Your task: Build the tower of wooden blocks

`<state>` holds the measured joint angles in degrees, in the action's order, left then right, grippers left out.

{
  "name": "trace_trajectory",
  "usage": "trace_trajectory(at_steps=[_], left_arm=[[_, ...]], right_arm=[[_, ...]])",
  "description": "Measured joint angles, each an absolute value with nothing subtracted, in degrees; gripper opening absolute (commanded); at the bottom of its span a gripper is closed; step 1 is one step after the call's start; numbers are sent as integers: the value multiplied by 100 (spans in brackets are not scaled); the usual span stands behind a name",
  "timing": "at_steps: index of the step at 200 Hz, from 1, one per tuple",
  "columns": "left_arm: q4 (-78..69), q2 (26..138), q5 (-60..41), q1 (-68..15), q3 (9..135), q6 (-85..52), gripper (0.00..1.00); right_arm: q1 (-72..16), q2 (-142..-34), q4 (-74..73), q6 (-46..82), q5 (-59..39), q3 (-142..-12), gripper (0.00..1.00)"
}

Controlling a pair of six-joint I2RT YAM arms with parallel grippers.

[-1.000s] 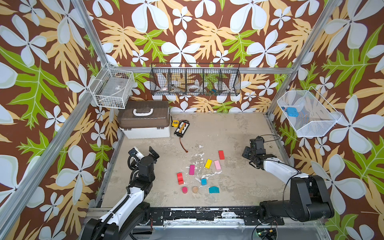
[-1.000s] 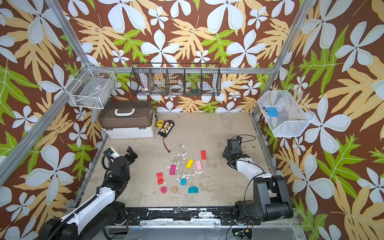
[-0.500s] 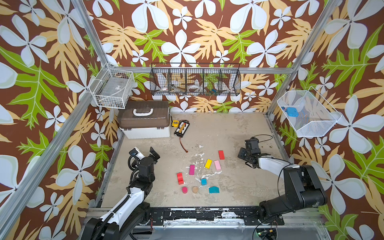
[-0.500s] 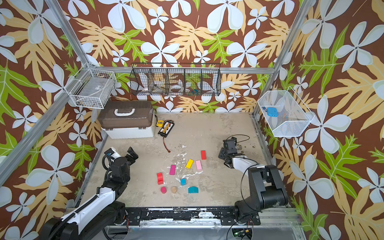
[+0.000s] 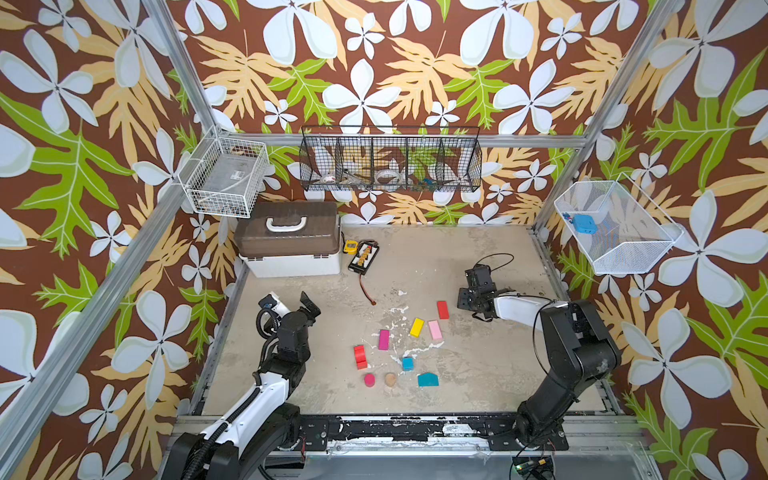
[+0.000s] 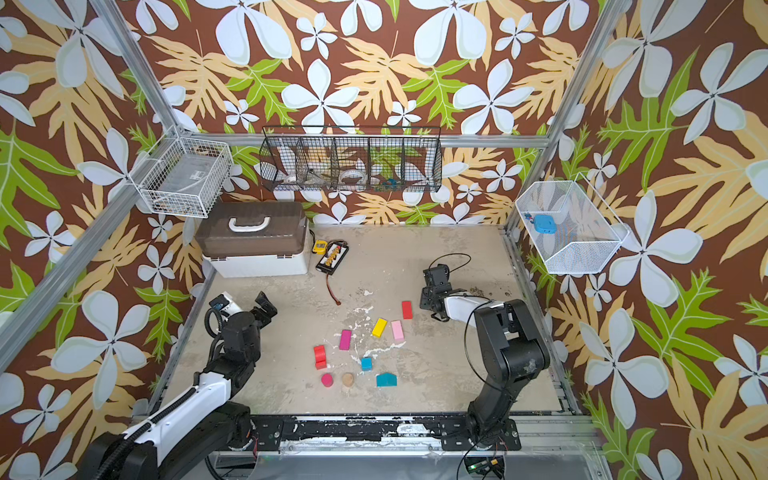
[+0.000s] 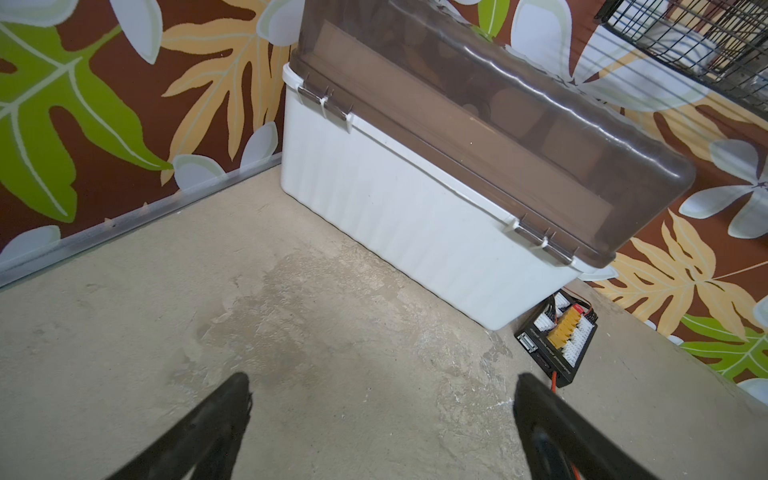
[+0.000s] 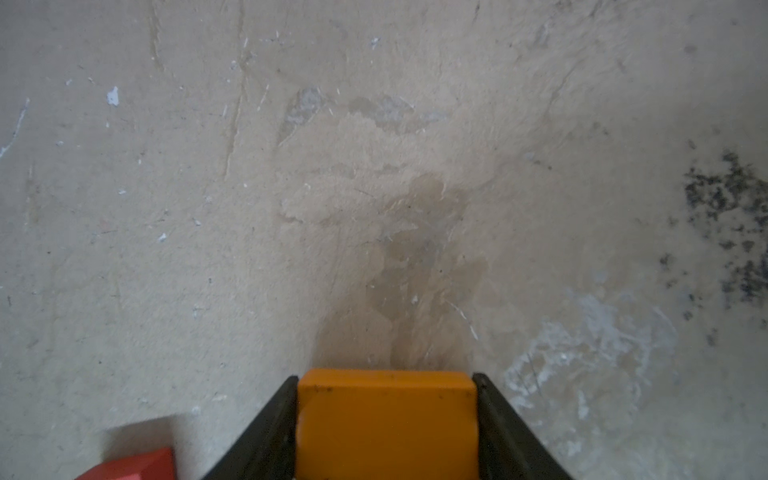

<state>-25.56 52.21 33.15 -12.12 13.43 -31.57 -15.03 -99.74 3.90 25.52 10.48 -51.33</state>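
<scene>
**Orange block in the right pincer, the rest spread on the surface**

The right pincer (image 5: 466, 300) is low over the surface (image 5: 478, 374), just to the right of the red brick (image 5: 443, 309) in both top views. The right wrist view shows it closed on the orange block (image 8: 386, 424). A black finger (image 8: 274, 432) presses each side of the block, and a corner of the red brick (image 8: 133, 465) lies close by without touching.

The other wood blocks (image 6: 365, 353) lie singly on the middle of the surface, each apart from the next:
- The yellow brick (image 5: 416, 327) and the pink brick (image 5: 434, 329) are side by side, just in front of the red brick.
- The magenta brick (image 5: 383, 339) is to their left.
- The red piece (image 5: 360, 356) is nearer the front.
- The blue cube (image 5: 407, 363) is right of the red piece.
- Closest to the front edge is a row of three: the pink-red cylinder (image 5: 369, 380), the tan cylinder (image 5: 390, 379) and the teal house-shaped piece (image 5: 428, 379).

The left pincer (image 7: 382, 382) is spread wide with nothing between its fingers. It is raised over bare surface at the left, well apart from the blocks. It faces the white box with the brown lid (image 7: 415, 216), and the black connector board (image 7: 557, 345) lies beside that box.
</scene>
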Motion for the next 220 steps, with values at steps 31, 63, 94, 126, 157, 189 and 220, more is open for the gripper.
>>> trace_trajectory(at_steps=[31, 63, 94, 126, 157, 189, 220], left_arm=[[-2556, 5218, 3293, -1212, 1341, -3157, 100], [-2556, 5186, 3291, -1212, 1306, -3157, 100], [-2561, 5157, 3291, -1212, 1295, -3155, 100], [-2582, 5146, 3291, -1212, 1278, -3155, 100], [-2593, 5284, 3256, -1212, 1306, -3135, 100], [-2637, 5400, 3221, -1212, 1363, -3114, 100], [-2641, 5400, 3205, -1212, 1365, -3111, 100]], right_arm=[[-1503, -10025, 445, 2528, 1035, -5177, 72], [-1505, -10027, 473, 2526, 1035, -5177, 83], [-1612, -9863, 445, 2523, 1098, -5059, 92], [-1791, -9198, 364, 2523, 1177, -4635, 98], [-2069, -8589, 475, 2550, 1302, -4460, 100], [-2762, -8156, 519, 2692, 1321, -4504, 98], [-3406, -8578, 598, 2875, 1201, -4829, 87]])
